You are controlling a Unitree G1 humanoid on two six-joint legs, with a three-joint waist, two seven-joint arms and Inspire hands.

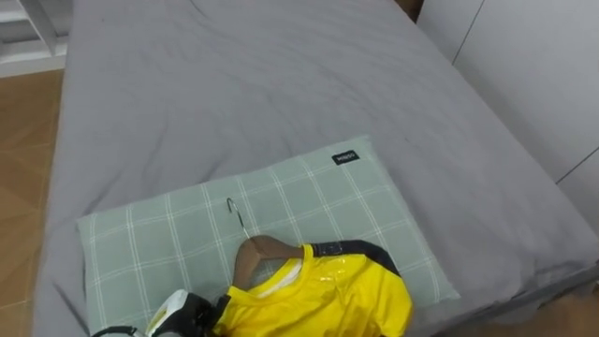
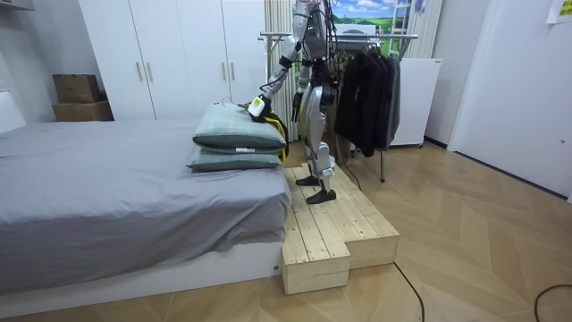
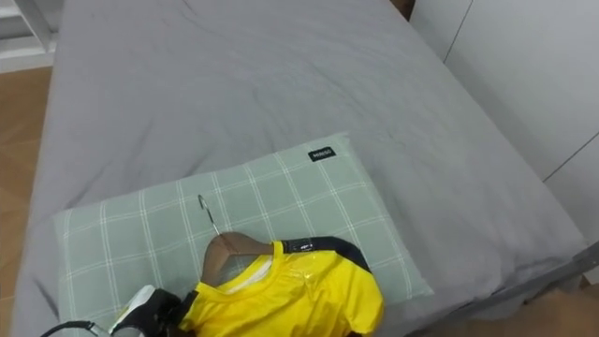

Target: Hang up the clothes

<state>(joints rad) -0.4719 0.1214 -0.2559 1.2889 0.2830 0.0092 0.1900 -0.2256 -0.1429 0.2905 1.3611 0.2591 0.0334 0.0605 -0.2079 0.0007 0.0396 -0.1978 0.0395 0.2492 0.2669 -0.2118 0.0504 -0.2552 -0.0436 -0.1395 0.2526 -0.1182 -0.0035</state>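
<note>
- Yellow shirt (image 1: pixel 328 295), threaded on a wooden hanger (image 1: pixel 267 253), lies on the near end of a green checked pillow (image 1: pixel 309 187) on the bed (image 1: pixel 281 84).
- The left hand (image 1: pixel 178 314) sits at the shirt's left edge, touching it. Whether its fingers grip the cloth cannot be told.
- The hanger's hook (image 1: pixel 232 208) points away from the robot and slightly left.
- Count: one shirt, one hanger, two stacked pillows, one clothes rack (image 2: pixel 357 38) behind the robot.
</note>
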